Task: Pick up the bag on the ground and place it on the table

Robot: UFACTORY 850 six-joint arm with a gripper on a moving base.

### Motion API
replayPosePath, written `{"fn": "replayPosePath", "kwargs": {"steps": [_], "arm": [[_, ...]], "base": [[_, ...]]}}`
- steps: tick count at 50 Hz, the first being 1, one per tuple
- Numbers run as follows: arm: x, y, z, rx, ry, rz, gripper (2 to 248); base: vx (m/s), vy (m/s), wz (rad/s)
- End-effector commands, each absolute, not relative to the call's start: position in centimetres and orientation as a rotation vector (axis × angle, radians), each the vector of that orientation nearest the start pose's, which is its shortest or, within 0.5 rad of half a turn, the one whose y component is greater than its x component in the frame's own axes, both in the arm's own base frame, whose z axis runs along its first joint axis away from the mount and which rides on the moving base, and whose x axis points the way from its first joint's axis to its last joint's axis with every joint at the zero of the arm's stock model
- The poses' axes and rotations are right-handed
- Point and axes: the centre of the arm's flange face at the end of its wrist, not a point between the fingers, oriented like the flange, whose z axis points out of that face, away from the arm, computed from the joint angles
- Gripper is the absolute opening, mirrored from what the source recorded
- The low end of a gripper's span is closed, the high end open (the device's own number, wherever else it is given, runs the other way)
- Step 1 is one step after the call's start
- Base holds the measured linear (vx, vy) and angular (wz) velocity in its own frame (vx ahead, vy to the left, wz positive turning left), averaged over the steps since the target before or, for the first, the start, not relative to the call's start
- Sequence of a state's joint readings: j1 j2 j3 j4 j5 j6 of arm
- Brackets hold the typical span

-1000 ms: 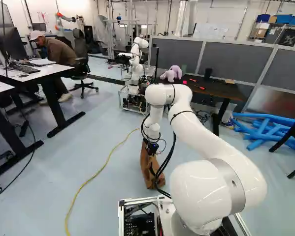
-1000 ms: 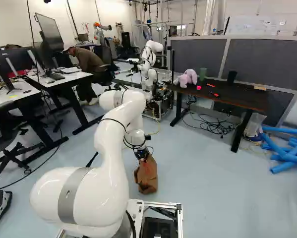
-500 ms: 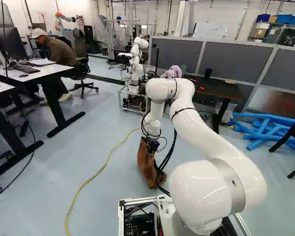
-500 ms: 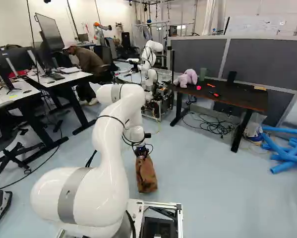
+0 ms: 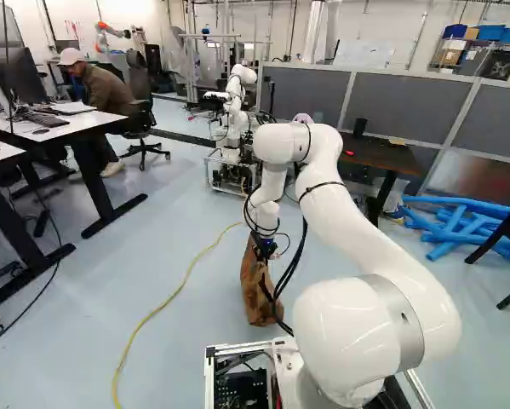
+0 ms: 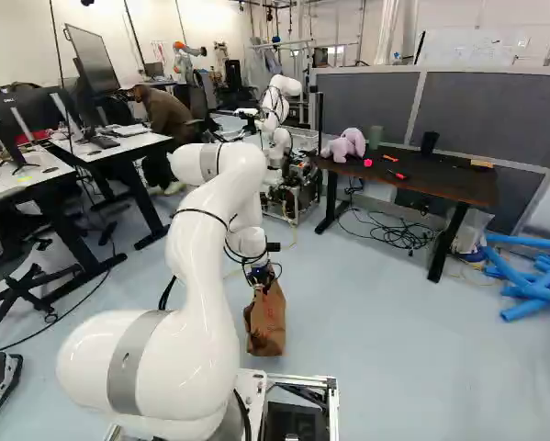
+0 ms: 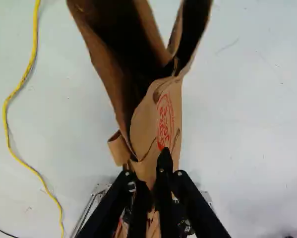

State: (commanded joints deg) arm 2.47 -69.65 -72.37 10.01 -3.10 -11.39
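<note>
Brown paper makes up the bag (image 6: 265, 323), a tall carrier that hangs down beneath the gripper (image 6: 262, 282), its body narrow toward the hand and fuller lower down. The paper looks matt and creased, with uneven folds running along its sides. Seen from the wrist, the mouth gapes just ahead of the fingers (image 7: 164, 166): two limp walls spread apart in a rough V, and between them the inside falls away into near-black shadow. The rim is wavy and bent, lighter tan along its edge than in the hollow. Nearest the fingertips a paler panel bulges and buckles, carrying red print in an oval. Beside it a short flap of paper (image 7: 119, 149) curls outward, close to the fingers. The fingers stand close together, nipping a gathered part of the paper by the mouth; how thick that pinched fold is, I cannot tell. Nor can I tell whether the bag's bottom touches the pale floor (image 6: 376, 340) under the hand. A yellow cable (image 5: 174, 294) winds across the floor to the left of the gripper, apart from the bag. Well ahead of the hand and to its right stands the dark table (image 6: 454, 184), with a lilac plush toy (image 6: 346, 145) on it.
</note>
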Motion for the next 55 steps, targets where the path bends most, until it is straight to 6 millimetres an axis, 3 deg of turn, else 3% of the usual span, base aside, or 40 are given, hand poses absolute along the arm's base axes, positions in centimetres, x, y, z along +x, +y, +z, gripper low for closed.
{"fn": "replayPosePath", "kwargs": {"steps": [55], "arm": [[51.7,2.7,7.5,-3.125,-0.112,-0.023,21]], "base": [[0.0,0.0,0.0]]}}
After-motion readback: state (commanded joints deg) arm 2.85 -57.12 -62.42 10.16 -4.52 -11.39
